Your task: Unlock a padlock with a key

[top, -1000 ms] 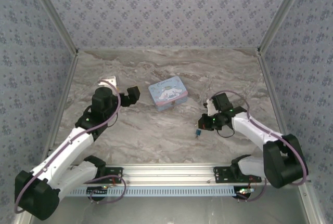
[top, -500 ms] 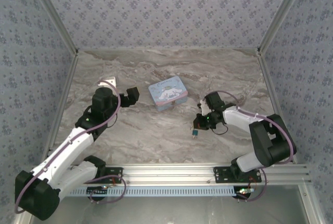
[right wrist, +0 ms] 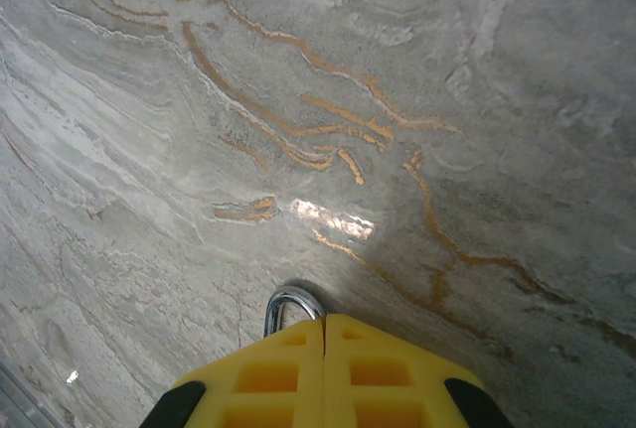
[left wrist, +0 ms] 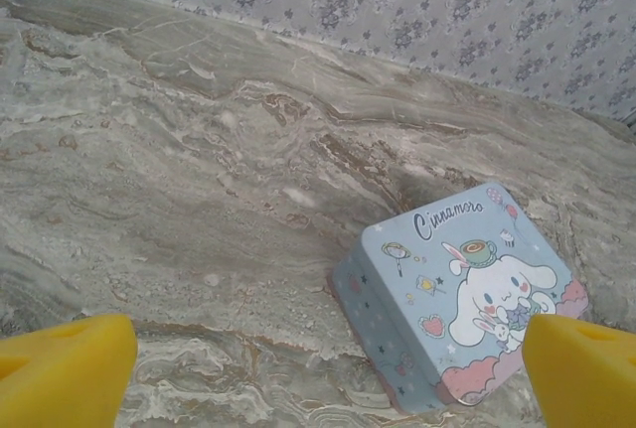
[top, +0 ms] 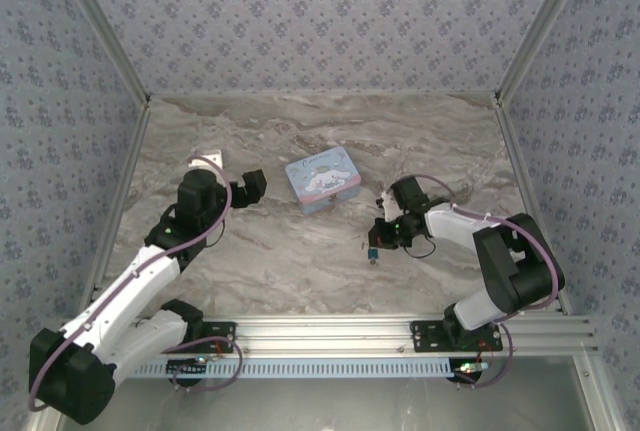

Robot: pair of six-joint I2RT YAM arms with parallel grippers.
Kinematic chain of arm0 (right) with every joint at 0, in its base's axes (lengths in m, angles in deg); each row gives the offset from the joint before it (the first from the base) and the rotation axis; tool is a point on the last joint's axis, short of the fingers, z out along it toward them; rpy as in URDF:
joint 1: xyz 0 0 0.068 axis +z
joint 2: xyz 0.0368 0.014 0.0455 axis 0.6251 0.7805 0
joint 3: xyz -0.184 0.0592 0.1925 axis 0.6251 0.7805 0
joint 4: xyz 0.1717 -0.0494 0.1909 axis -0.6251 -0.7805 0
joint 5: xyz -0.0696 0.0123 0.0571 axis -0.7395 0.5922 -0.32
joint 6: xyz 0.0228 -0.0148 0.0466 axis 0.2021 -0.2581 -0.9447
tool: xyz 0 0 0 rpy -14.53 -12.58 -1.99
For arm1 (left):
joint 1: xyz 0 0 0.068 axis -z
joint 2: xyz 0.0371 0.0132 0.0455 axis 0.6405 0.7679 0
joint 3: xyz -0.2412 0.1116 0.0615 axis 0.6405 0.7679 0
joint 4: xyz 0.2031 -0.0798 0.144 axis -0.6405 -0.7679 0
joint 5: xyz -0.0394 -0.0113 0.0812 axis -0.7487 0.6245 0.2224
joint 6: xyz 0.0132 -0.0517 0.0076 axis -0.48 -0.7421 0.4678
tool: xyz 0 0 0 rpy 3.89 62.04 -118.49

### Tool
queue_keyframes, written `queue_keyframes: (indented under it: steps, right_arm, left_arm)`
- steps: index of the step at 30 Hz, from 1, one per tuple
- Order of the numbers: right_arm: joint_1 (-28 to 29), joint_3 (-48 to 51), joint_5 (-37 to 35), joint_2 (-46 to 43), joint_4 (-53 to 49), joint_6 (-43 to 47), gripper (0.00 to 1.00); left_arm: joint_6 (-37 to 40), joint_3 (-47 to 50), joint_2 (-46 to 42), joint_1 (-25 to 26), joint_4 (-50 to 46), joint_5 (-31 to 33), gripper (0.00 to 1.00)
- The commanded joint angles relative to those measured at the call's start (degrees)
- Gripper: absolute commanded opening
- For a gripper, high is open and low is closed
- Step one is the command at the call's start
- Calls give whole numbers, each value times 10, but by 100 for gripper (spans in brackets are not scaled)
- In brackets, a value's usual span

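Observation:
The tiny teal padlock (top: 371, 250) lies on the marble table right at the tip of my right gripper (top: 382, 235). In the right wrist view that gripper (right wrist: 325, 321) is shut, its yellow fingers pressed together. Just the padlock's metal shackle (right wrist: 291, 304) pokes out from under their tips. The key is hidden; the padlock is pinched between the fingers. My left gripper (top: 254, 182) hovers open to the left of the tin, and its yellow fingertips (left wrist: 70, 363) stand far apart with nothing between them.
A light-blue cartoon tin (top: 322, 181) sits at the table's middle, to the right of the open left gripper (left wrist: 328, 366) and in front of it. A small white object (top: 211, 156) lies behind the left arm. Patterned walls close three sides; a metal rail (top: 330, 336) runs along the near edge.
The right arm's elbow has swung in toward the middle and its gripper has shifted a little left, the padlock moving left with it. The left arm has stayed still.

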Motion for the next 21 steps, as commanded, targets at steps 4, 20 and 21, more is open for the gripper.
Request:
queue_keyframes:
  steps: [4,20,21]
  right_arm:
    - [4,-12,-5,6,-2,1,7]
    - [-4,-20,-34,-45,-6,-12,22]
    - [-5,-20,-34,-48,-6,-12,24]
  left_arm:
    - [7,-4,-9,-4,-5,10,99]
    - [9,-11,-7,-6,-10,5,99]
    - [9,-13,-7,-6,-11,6,99]
